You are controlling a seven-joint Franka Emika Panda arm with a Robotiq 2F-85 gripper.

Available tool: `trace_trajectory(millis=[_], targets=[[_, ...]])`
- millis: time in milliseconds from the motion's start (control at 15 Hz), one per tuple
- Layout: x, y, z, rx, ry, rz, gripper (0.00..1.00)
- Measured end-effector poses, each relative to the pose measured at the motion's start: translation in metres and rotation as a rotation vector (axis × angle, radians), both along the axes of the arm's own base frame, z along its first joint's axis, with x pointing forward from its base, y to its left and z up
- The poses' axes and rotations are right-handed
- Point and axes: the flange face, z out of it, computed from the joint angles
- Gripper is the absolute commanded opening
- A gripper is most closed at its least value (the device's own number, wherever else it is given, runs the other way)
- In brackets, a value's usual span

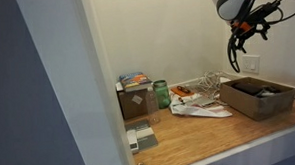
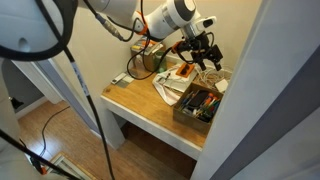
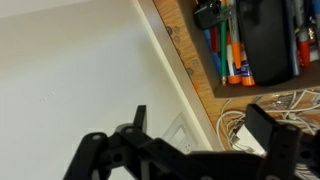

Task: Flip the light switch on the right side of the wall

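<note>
The light switch (image 1: 252, 63) is a small white plate on the cream wall (image 1: 175, 31), low at the right, just above the wooden desk. In the wrist view the plate (image 3: 178, 135) shows between my two black fingers, against the wall (image 3: 70, 70). My gripper (image 1: 250, 33) hangs a little above the plate, close to the wall, apart from it. It is open and empty, with the fingers spread wide in the wrist view (image 3: 200, 118). An exterior view shows it (image 2: 207, 58) over the back of the desk; the plate is hidden there.
A brown box (image 1: 256, 96) with markers (image 3: 225, 45) stands on the desk below the gripper. White cables (image 1: 210, 83) and papers lie beside it. A green jar (image 1: 161, 94) and a carton stand further left. A wide pale door frame (image 1: 73, 86) borders the desk.
</note>
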Motion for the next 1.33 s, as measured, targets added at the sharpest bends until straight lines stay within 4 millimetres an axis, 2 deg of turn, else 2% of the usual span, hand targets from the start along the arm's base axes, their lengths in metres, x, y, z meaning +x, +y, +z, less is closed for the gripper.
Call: trace_trajectory(millis=[733, 1000, 1067, 1133, 1333], targets=[[0.000, 0.002, 0.003, 0.000, -0.004, 0.002, 1.00], [0.014, -0.004, -0.004, -0.006, -0.042, 0.010, 1.00], [0.021, -0.007, -0.008, -0.011, -0.056, 0.007, 0.75], [0.028, -0.010, -0.014, -0.019, -0.068, 0.000, 0.74], [0.047, -0.026, -0.039, -0.052, -0.088, -0.049, 0.52]])
